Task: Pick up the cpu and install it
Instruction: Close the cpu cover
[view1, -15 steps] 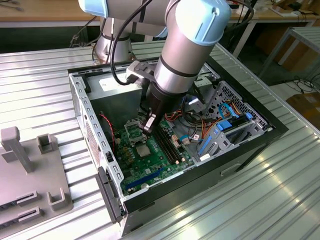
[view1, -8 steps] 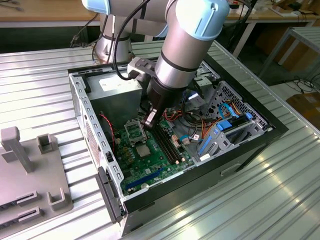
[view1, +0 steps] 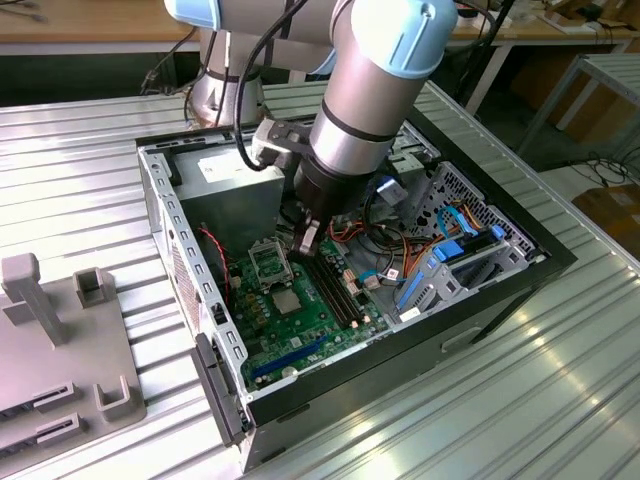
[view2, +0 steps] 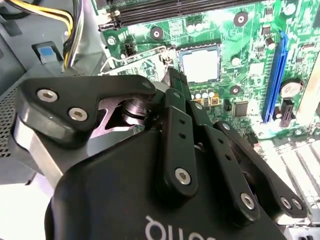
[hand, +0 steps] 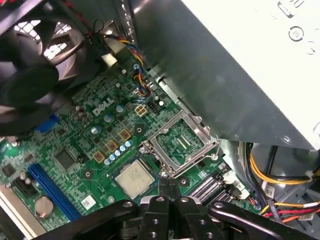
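In the exterior view, the arm (view1: 370, 90) runs off the top edge and hides part of the computer case (view1: 200, 340) behind it; the grey fixture (view1: 60, 340) is cut off at left.

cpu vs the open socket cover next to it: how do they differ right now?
The cpu shows a flat, plain silver-grey face; the socket cover shows the green board through a metal frame. The cpu sits in the socket, whose cover is swung open beside it. The cpu is the smaller square. Both are square and sit near the end effector tips.
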